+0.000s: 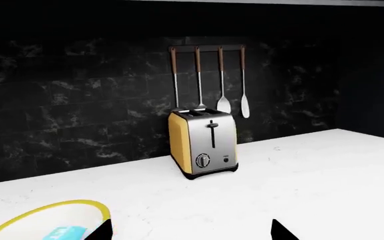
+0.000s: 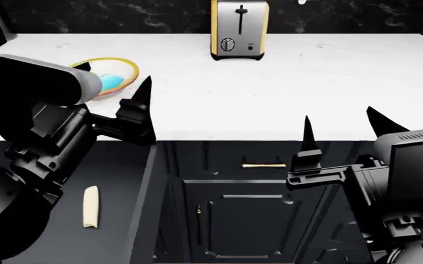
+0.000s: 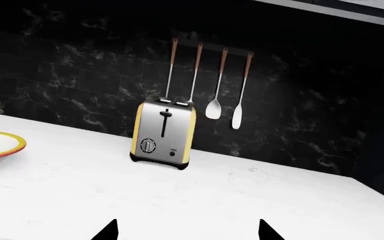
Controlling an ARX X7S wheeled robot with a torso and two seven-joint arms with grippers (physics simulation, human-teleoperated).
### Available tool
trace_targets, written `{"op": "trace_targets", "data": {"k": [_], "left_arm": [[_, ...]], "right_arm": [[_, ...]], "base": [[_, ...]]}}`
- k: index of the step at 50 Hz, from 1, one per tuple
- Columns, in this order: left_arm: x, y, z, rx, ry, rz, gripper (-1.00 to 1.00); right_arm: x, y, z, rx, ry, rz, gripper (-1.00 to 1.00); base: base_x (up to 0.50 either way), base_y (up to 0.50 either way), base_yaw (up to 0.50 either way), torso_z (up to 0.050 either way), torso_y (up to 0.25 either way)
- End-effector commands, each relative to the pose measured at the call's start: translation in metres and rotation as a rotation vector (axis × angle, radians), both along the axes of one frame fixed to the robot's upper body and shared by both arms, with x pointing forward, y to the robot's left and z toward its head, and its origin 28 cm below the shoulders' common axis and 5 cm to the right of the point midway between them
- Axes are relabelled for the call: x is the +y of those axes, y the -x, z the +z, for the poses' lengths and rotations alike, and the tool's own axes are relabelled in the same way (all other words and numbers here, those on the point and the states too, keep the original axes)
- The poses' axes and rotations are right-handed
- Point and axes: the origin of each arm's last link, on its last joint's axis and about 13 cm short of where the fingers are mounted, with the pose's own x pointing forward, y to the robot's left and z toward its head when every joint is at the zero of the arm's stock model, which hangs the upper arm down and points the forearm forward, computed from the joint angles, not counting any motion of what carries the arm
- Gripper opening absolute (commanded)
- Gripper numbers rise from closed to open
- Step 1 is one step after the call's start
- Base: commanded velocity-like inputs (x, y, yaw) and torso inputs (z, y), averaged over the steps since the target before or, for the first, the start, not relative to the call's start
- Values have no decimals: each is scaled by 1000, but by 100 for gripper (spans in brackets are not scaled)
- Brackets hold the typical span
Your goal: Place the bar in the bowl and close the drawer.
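The white, yellow-rimmed bowl (image 2: 127,69) sits on the white counter at the left. The light-blue bar (image 2: 110,82) lies inside it, also seen in the left wrist view as the bar (image 1: 65,232) in the bowl (image 1: 78,205). My left gripper (image 2: 114,76) hangs open and empty over the bowl's near side. My right gripper (image 2: 338,114) is open and empty at the counter's front edge, right of centre. The dark drawer (image 2: 119,192) stands pulled out below the counter at the left. The right wrist view catches the bowl (image 3: 2,144) at its edge.
A yellow and steel toaster (image 2: 239,30) stands at the back of the counter, with utensils (image 1: 208,80) hanging on the dark wall behind it. A pale cream stick (image 2: 90,206) lies in the drawer. A gold handle (image 2: 264,164) shows on the cabinet front above a panelled door (image 2: 248,220).
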Motion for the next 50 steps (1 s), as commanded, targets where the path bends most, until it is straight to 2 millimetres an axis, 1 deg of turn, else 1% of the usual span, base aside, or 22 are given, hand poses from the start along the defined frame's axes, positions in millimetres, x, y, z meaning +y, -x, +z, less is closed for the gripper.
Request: {"op": "trace_targets", "data": {"k": [1,9,18,39,50], "left_arm": [[0,3,0,0,-5,-3,100],[2,3,-2,-4,-8,0,100],[2,3,-4,-2,-6,-1,100],[5,5,-3,-15,8,7,100],[7,7,-8,-12,9,9,100]], "right_arm": [[2,0,1,-1,3,8,100],[3,0,2,-1,1,19,100],[2,2,2,-17,-33,29,100],[4,2,1,-24,-9,31,100],[5,1,1,-25,-3,35,100]], "base": [[-4,-500,0,0,0],[-2,-475,0,0,0],[0,-13,0,0,0],[0,0,499,0,0],[0,0,500,0,0]]}}
